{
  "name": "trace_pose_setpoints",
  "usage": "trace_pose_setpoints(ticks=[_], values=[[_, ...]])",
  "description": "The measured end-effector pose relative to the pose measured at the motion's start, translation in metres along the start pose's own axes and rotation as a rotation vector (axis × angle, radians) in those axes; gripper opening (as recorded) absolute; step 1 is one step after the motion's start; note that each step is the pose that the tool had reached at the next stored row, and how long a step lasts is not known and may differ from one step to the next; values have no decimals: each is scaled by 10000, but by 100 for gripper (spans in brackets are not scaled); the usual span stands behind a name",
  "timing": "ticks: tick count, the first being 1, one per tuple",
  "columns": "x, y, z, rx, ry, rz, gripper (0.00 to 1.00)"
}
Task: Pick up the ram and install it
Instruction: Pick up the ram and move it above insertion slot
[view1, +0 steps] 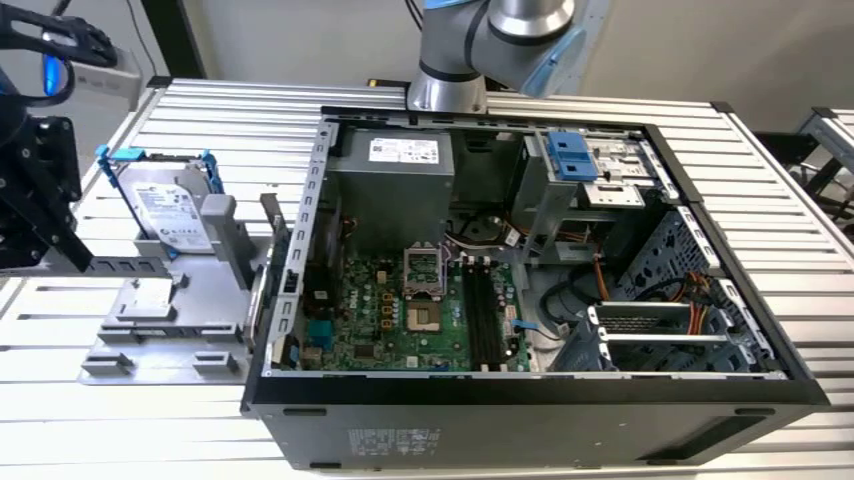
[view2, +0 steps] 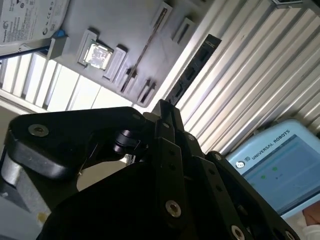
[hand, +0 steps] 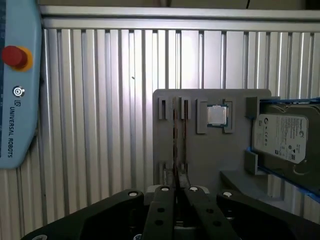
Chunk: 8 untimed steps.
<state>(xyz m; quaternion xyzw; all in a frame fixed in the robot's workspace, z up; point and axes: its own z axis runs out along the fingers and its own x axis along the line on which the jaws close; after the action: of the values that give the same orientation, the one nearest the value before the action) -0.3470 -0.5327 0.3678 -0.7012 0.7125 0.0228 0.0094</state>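
- Exterior view: gripper is hanging near the tray, cut off by the frame edge.
- Second wrist view: fingers are sitting together, gripping the ram; another stick is sitting in its tray slot.
- First wrist view: ram is showing edge-on, its near end hidden behind the fingers.

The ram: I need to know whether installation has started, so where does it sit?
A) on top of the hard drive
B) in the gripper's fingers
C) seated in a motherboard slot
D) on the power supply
B: in the first wrist view the ram runs as a thin dark strip out from between the gripper's fingers.
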Motion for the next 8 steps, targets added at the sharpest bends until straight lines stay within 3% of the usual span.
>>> trace_pose_setpoints(ticks=[8], values=[[-13, 5, -276, 0, 0, 0, 0]])
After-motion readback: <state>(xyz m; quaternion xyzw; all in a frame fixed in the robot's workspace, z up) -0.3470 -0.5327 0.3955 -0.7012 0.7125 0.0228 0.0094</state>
